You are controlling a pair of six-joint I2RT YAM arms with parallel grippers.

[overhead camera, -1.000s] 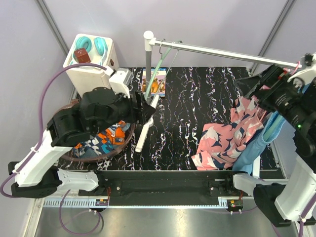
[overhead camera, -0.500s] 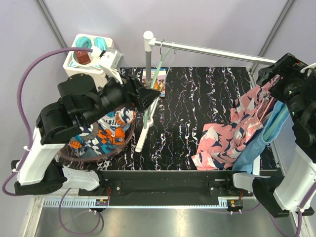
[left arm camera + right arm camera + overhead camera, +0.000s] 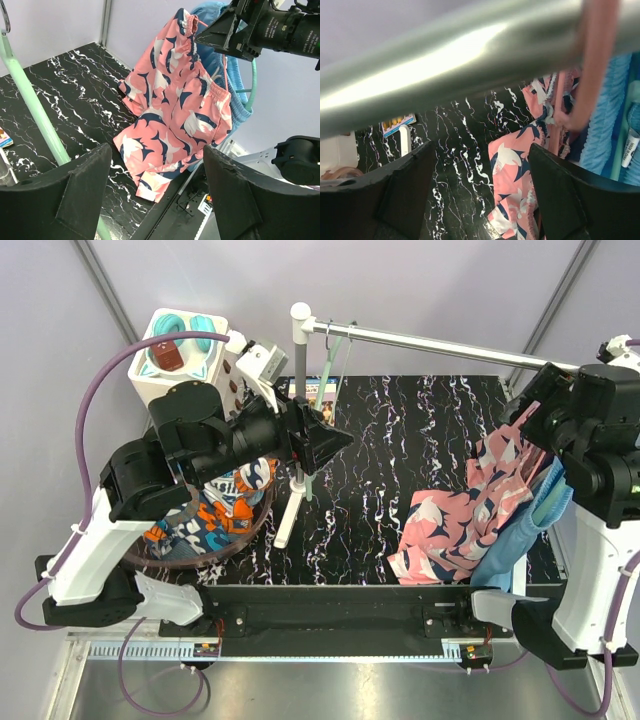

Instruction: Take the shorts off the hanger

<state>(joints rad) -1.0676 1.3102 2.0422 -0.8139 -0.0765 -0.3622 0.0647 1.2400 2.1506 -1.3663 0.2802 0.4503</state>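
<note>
The pink shorts (image 3: 465, 510) with navy-and-white prints hang at the right end of the metal rail (image 3: 440, 343) and drape onto the table; they also show in the left wrist view (image 3: 175, 110) and the right wrist view (image 3: 517, 167). The light blue basket with hangers stands behind them. The orange, blue and white shorts (image 3: 215, 515) lie in a brown basket (image 3: 262, 519). My right gripper (image 3: 522, 408) is open and empty just under the rail beside a pink hanger hook (image 3: 592, 75). My left gripper (image 3: 335, 440) is open and empty, raised mid-table by an empty mint hanger (image 3: 320, 375).
A white post (image 3: 298, 350) on a white foot holds the rail's left end. A white box (image 3: 180, 360) with teal objects stands at the back left. A printed card (image 3: 318, 412) lies by the post. The table's front edge (image 3: 330, 600) runs below the draped shorts.
My left arm has risen and swung right, away from the basket. My right gripper has moved down and back to the rail's right end.
</note>
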